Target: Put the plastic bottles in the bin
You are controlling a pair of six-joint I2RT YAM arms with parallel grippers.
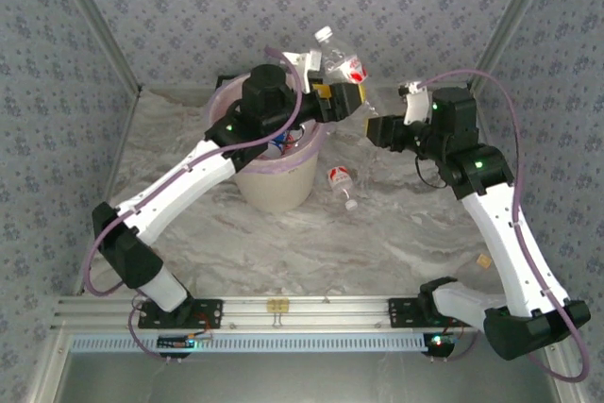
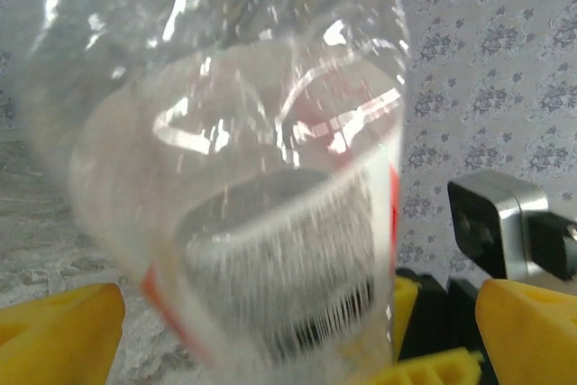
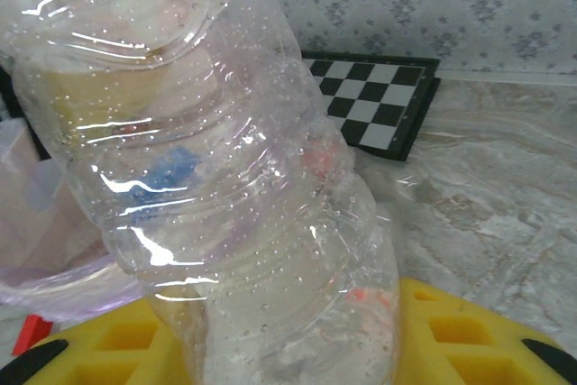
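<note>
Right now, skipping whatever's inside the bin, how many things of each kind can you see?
Bins: 1
Plastic bottles: 2 (held bottle, fallen bottle)
Checkerboards: 1
Total: 4

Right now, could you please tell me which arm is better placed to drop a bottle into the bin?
Left, probably. The right gripper is shut on a bottle, but the pink rim of the bin is closer to the left one. The left gripper stands wide open, so it has no grip.
</note>
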